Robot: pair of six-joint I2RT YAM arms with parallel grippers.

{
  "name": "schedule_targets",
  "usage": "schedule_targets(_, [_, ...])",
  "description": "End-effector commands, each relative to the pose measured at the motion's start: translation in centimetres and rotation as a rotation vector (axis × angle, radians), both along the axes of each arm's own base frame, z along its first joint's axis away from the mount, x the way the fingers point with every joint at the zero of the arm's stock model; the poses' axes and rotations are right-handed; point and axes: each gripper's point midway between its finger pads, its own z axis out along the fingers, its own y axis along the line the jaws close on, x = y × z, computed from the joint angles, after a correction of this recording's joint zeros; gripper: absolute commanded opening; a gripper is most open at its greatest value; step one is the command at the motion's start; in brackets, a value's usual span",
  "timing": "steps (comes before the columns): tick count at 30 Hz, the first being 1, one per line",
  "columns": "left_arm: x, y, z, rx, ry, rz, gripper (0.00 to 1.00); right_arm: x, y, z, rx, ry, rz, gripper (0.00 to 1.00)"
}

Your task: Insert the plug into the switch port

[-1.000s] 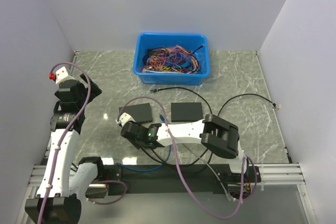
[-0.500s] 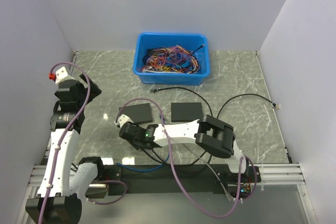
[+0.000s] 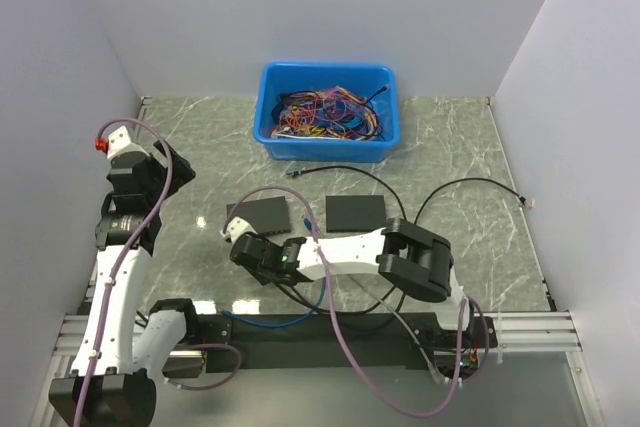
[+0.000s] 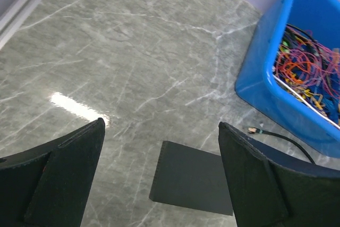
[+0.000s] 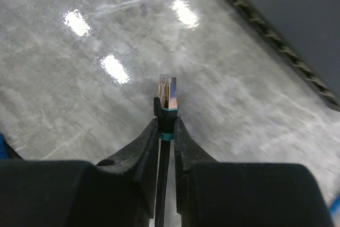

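Observation:
The switch is the flat charcoal box (image 3: 258,213) left of centre; it also shows in the left wrist view (image 4: 191,179). In the right wrist view its ridged long edge (image 5: 276,51) runs across the upper right, and the sockets are not clearly visible. My right gripper (image 3: 238,239) (image 5: 166,126) is low over the table at the box's front left corner. It is shut on the black cable just behind a clear plug (image 5: 168,91) with a teal band; the plug points forward, apart from the box. My left gripper (image 3: 165,172) (image 4: 161,125) is open and empty, raised at the left.
A plain black slab (image 3: 356,212) lies right of the switch. A blue bin (image 3: 328,110) (image 4: 271,78) full of wires stands at the back. Black cable loops (image 3: 470,184) lie on the right. A loose cable end (image 3: 292,173) (image 4: 255,129) lies before the bin. A blue cable (image 3: 300,312) lies near the arm bases.
My right arm has barely moved, keeping the plug by the switch's front left corner. The left arm has not moved.

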Motion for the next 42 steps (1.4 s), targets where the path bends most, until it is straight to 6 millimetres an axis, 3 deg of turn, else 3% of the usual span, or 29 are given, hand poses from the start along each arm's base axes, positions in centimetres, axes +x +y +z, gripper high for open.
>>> schedule_targets(1, [0.6, -1.1, 1.2, -0.012, -0.064, -0.072, 0.93, 1.4, 0.8, 6.7, 0.144, -0.096, -0.037, 0.0])
schedule_targets(5, [1.0, -4.5, 2.0, -0.081, -0.116, -0.252, 0.93, 2.3, 0.0, 11.7, 0.243, -0.154, -0.064, 0.0])
schedule_targets(7, [0.9, -7.2, 2.7, -0.158, -0.148, -0.388, 0.92, 2.6, -1.0, 14.4, 0.309, -0.173, -0.081, 0.0])
schedule_targets(10, [0.4, -9.8, 3.3, -0.266, -0.192, -0.502, 0.92, 3.7, -3.1, 17.2, 0.41, -0.164, -0.122, 0.0])
schedule_targets(11, [0.2, -10.3, 2.8, -0.291, -0.196, -0.521, 0.92, 5.1, -4.2, 17.8, 0.445, -0.153, -0.172, 0.0])
schedule_targets(12, [0.1, -10.7, 2.8, -0.309, -0.206, -0.538, 0.92, 4.9, -5.0, 18.7, 0.498, -0.123, -0.156, 0.0])
schedule_targets(13, [-0.1, -11.5, 3.3, -0.341, -0.237, -0.574, 0.92, 5.4, -5.7, 19.1, 0.529, -0.104, -0.166, 0.0])
schedule_targets(15, [-0.5, -12.4, 2.4, -0.382, -0.234, -0.606, 0.91, 6.5, -7.5, 19.6, 0.594, -0.069, -0.199, 0.0])
schedule_targets(18, [-1.2, -14.5, 2.4, -0.453, -0.271, -0.696, 0.89, 6.6, -8.6, 20.2, 0.649, -0.05, -0.198, 0.0])
schedule_targets(25, [-3.3, -20.8, 3.3, -0.53, -0.324, -0.874, 0.87, 5.7, -8.5, 20.8, 0.712, 0.001, -0.173, 0.0])
schedule_targets(28, [-3.4, -22.2, 3.5, -0.528, -0.328, -0.903, 0.85, 5.4, -8.3, 21.0, 0.745, 0.031, -0.153, 0.0])
schedule_targets(37, [-3.7, -23.8, 1.7, -0.555, -0.289, -0.927, 0.69, 4.3, -8.5, 22.0, 0.869, 0.119, -0.08, 0.0])
schedule_targets(42, [-3.8, -23.8, 1.3, -0.537, -0.281, -0.92, 0.66, 4.4, -8.7, 22.6, 0.906, 0.139, -0.065, 0.0])
